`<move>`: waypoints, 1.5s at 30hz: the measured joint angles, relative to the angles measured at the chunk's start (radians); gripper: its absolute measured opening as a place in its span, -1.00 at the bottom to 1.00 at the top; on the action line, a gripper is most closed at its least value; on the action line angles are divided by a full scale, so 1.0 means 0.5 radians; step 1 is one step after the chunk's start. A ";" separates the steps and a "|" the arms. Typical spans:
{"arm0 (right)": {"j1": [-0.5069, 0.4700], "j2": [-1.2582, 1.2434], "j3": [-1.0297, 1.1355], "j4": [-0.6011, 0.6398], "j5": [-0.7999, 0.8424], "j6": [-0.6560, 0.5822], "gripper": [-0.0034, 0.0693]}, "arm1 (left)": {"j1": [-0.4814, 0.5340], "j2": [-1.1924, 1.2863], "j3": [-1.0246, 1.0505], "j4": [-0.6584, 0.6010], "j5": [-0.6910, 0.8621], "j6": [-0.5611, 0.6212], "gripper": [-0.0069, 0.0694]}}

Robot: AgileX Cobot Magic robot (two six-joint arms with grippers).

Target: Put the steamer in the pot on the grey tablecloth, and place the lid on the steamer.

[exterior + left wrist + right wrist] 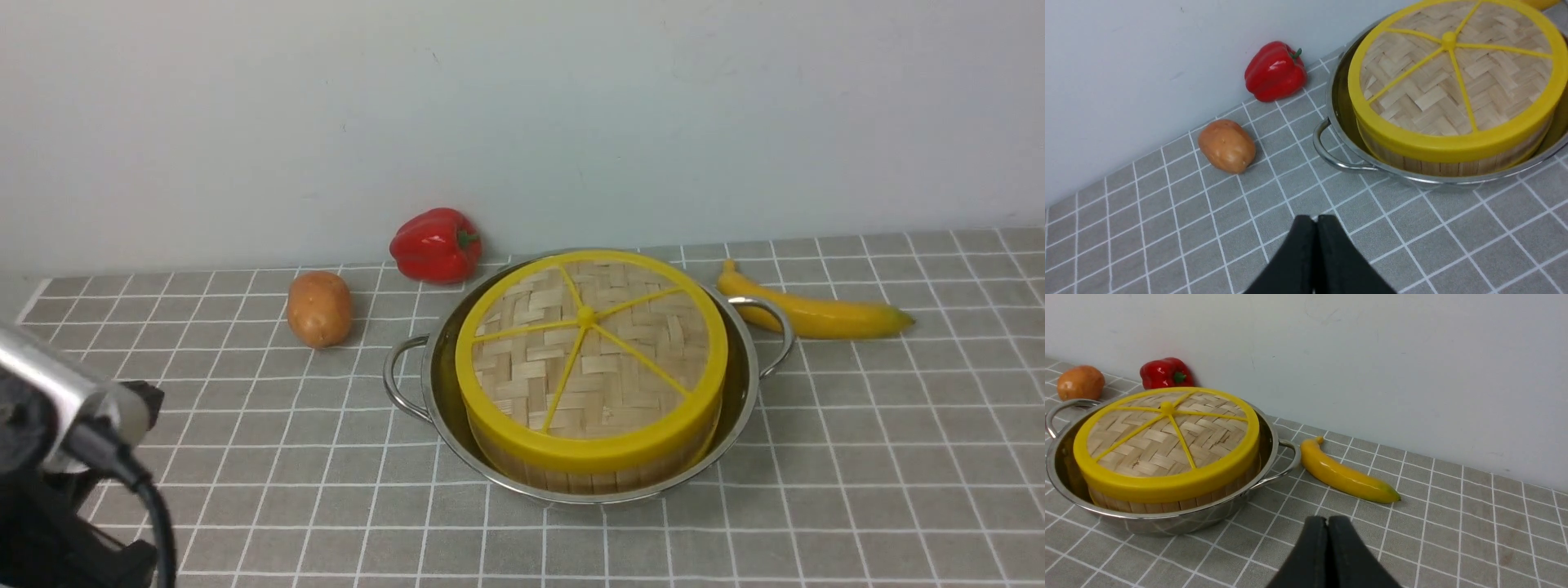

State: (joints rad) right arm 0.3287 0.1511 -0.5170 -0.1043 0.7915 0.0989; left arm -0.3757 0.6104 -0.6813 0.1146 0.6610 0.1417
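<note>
In the left wrist view the left gripper point(1314, 219) has its two black fingers pressed together, holding nothing, high over the grey tablecloth point(1167, 212). In the right wrist view the right gripper point(1327, 520) is also closed and empty. Only the left arm shows in the front view, at the near left corner; the right arm is not seen there.

Beyond both grippers, in the middle of the cloth, stands the pot point(739, 392). The steamer point(571, 474) sits inside it, its bamboo wall showing under the yellow rim. The lid point(592, 343) lies flat on top of the steamer and seems well centred. The pot lies forward and to the right of the left gripper, forward and to the left of the right one. The left gripper appears a little nearer.

I judge both steps of the task done, so no approach is needed.

Farther back, near the wall, a potato point(319, 309) and a red pepper point(435, 245) lie left of the pot, and a banana point(812, 314) just beside its right handle. Nothing stands between the grippers and the pot.
</note>
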 joint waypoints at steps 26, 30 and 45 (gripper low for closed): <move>0.000 -0.002 0.001 0.101 -0.002 0.000 -0.60 | 0.744 -0.804 0.574 0.032 -0.052 -0.146 -0.79; 0.000 -0.002 0.001 0.101 -0.002 0.000 -0.56 | 0.786 -1.048 0.889 0.034 -0.330 -0.149 -0.76; 0.000 -0.002 0.001 0.101 -0.006 0.000 -0.41 | 0.793 -1.222 1.377 0.049 -0.674 -0.227 -0.70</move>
State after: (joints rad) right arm 0.3287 0.1501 -0.5166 -0.0537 0.7883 0.0989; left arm 0.0206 -0.0004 0.0074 0.1390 0.3238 0.0283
